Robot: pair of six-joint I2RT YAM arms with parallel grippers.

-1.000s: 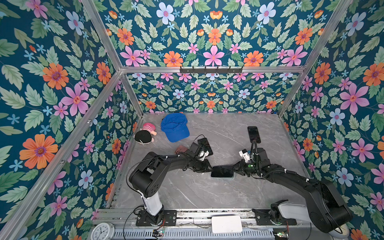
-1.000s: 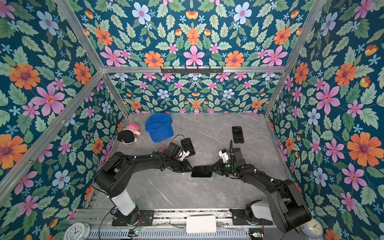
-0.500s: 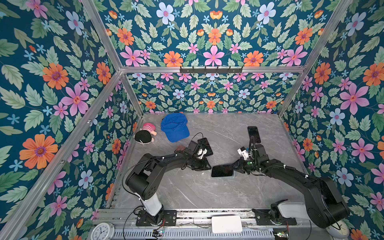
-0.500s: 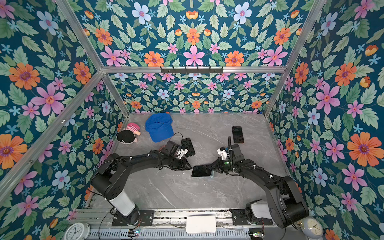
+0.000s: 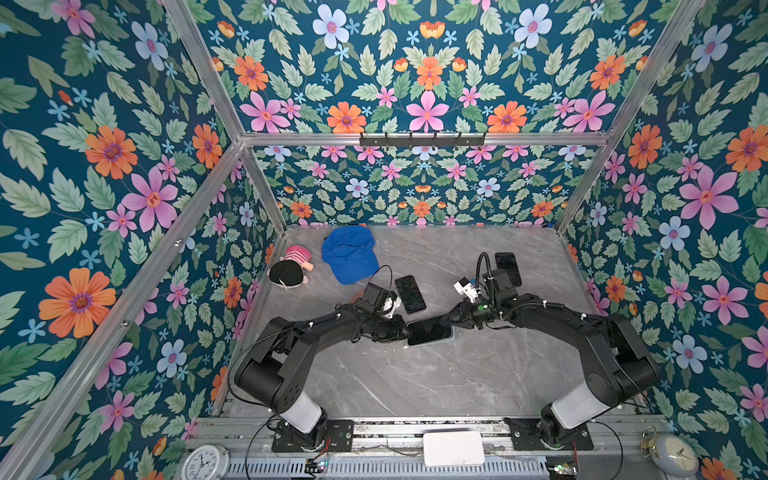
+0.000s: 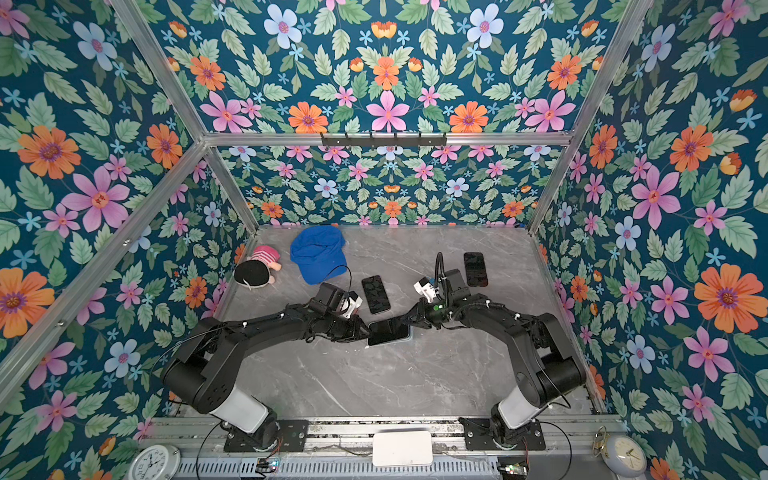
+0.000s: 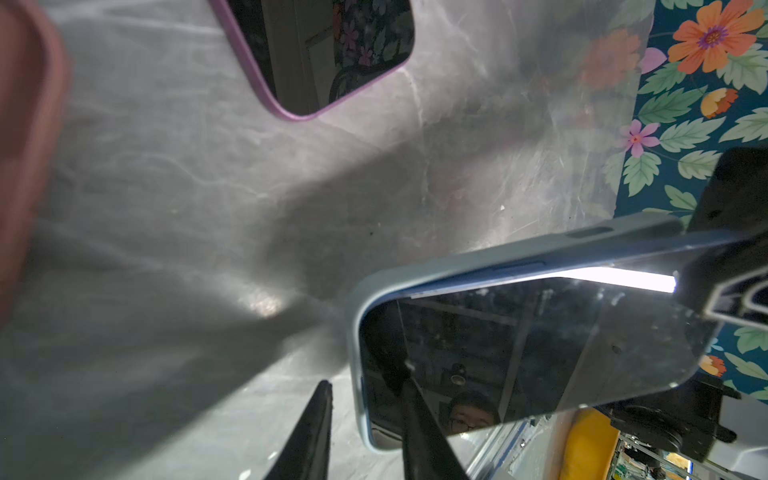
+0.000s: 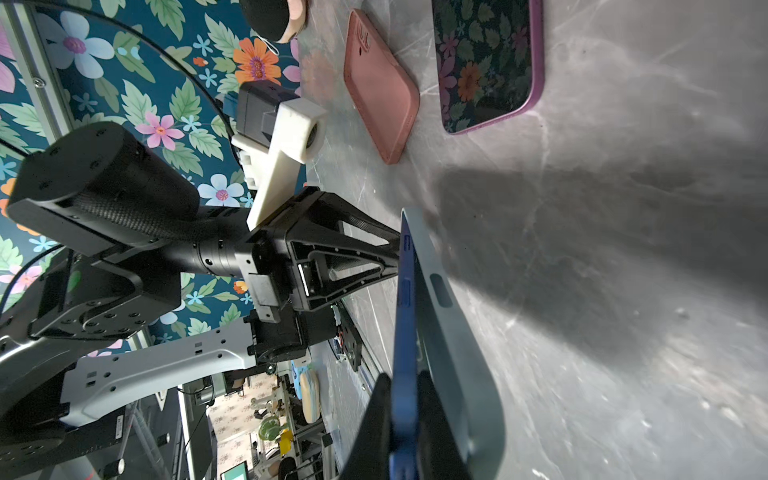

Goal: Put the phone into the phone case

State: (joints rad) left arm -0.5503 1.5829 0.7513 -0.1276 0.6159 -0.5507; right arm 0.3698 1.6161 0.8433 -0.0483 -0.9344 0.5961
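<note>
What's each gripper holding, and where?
Right gripper pinches the phone by its unseated end; left gripper holds nothing, its part-open fingers at the opposite end of the phone case, phone partly inside.

Blue phone (image 7: 519, 353), screen up, partly seated in pale grey-blue case (image 7: 478, 259)

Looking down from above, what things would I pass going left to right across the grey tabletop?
Plush doll → blue cap → phone with pale blue case, mid-table → dark phone towards the right wall.
</note>
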